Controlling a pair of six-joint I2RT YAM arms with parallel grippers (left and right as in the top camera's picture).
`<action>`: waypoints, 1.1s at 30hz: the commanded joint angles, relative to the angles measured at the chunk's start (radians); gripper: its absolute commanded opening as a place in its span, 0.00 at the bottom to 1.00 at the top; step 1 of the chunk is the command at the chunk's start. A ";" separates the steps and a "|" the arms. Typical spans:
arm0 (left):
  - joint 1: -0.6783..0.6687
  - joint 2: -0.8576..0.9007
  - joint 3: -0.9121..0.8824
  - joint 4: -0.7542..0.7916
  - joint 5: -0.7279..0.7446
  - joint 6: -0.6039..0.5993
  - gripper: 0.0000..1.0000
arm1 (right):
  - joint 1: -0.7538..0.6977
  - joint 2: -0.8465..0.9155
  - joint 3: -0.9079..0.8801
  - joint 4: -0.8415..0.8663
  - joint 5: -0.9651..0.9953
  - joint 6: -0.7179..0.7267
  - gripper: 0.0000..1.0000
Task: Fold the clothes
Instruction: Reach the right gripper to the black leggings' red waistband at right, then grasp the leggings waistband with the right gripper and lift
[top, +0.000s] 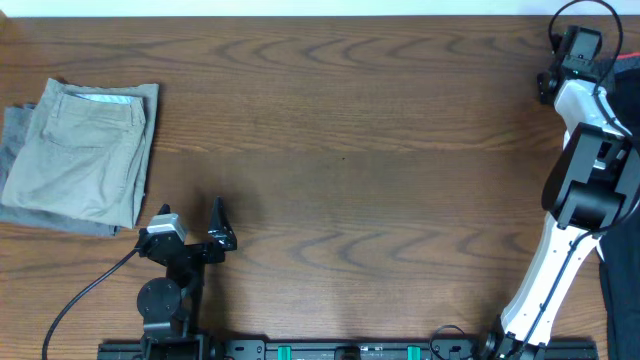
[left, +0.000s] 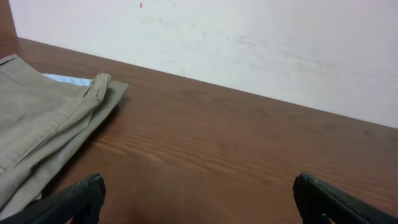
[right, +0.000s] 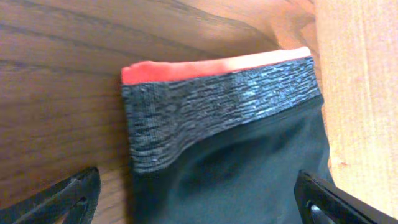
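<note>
Right end effector is hovering wide open and empty over the black pants
Pants are lying at the desk far right edge; best pinching the grey waistband squarely, catching both layers

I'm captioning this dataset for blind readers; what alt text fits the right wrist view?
Black stretchy pants, their grey waistband edged in bright red-orange, lie on a brown wooden table. The right gripper is open above them, its black fingertips at the bottom corners.
</note>
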 joint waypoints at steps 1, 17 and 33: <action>-0.004 -0.007 -0.020 -0.029 0.010 0.010 0.98 | -0.013 0.058 0.014 0.001 -0.002 -0.030 0.96; -0.004 -0.007 -0.020 -0.029 0.010 0.010 0.98 | -0.023 0.148 0.014 0.020 -0.108 0.037 0.61; -0.004 -0.007 -0.020 -0.029 0.010 0.010 0.98 | -0.016 0.144 0.020 0.039 -0.099 0.179 0.01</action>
